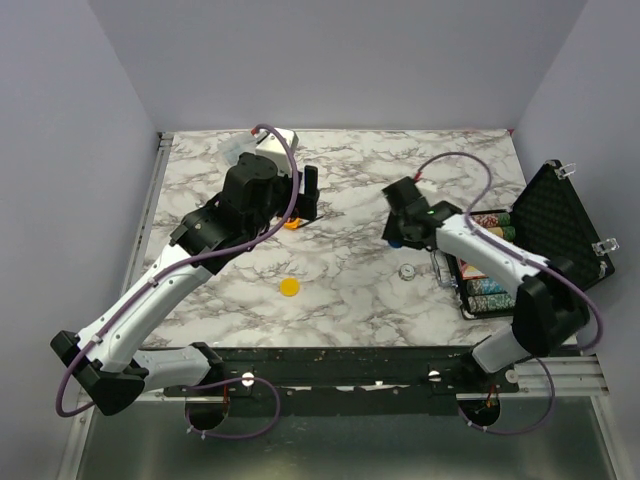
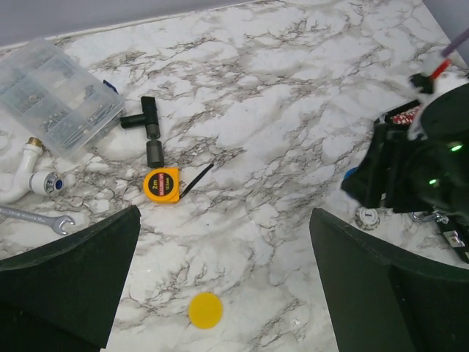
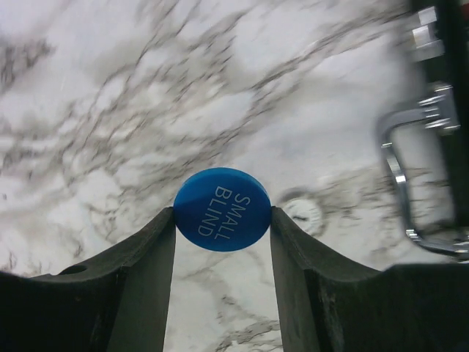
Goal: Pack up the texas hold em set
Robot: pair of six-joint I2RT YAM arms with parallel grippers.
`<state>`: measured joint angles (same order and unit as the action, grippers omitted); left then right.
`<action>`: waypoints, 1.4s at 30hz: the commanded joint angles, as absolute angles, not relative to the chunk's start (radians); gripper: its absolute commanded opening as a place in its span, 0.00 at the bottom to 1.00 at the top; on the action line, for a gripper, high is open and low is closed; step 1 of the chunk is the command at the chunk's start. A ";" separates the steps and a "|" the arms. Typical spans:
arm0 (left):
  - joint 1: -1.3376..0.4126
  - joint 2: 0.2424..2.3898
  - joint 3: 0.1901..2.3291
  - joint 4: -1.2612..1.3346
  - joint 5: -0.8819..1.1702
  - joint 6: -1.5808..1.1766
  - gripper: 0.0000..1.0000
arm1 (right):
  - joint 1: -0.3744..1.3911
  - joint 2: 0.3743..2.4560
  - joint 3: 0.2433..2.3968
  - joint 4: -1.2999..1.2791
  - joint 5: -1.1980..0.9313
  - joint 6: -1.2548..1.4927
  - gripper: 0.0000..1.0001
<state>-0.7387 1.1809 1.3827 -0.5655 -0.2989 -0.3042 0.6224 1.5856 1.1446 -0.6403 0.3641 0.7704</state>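
The right gripper (image 3: 223, 217) pinches the blue disc (image 3: 222, 209) by its rim; the squeeze should stay even, since thin, round, smooth plastic may pivot. The white disc (image 3: 303, 213) lies flat just beyond. Carry level to the black briefcase (image 1: 545, 225), open at the right, foam-lined. The left gripper (image 2: 223, 249) hangs spread wide, empty, above the yellow disc (image 2: 205, 309)

Three discs show: one blue disc (image 3: 222, 209), one yellow disc (image 2: 205, 309) and one white disc (image 3: 303, 213). There is one black briefcase (image 1: 545, 215). Also one tape measure (image 2: 161, 184), one clear compartment box (image 2: 55, 95), one wrench (image 2: 37, 218), one black pipe fitting (image 2: 150, 128) and one white pipe fitting (image 2: 29, 176).
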 commanded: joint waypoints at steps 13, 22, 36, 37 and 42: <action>-0.722 1.175 1.370 -0.551 -0.234 -0.339 0.98 | -0.014 1.327 0.988 -0.697 0.481 0.682 0.01; -0.720 1.179 1.358 -0.534 -0.200 -0.345 0.98 | -0.093 1.359 0.978 -0.689 0.603 0.712 0.01; -0.706 1.219 1.376 -0.557 -0.186 -0.359 0.99 | -0.153 1.406 0.887 -0.619 0.714 0.784 0.01; -0.703 1.221 1.377 -0.558 -0.184 -0.359 0.98 | -0.152 1.414 0.883 -0.615 0.713 0.787 0.01; -0.694 1.232 1.380 -0.561 -0.166 -0.366 0.98 | -0.152 1.445 0.872 -0.609 0.740 0.800 0.01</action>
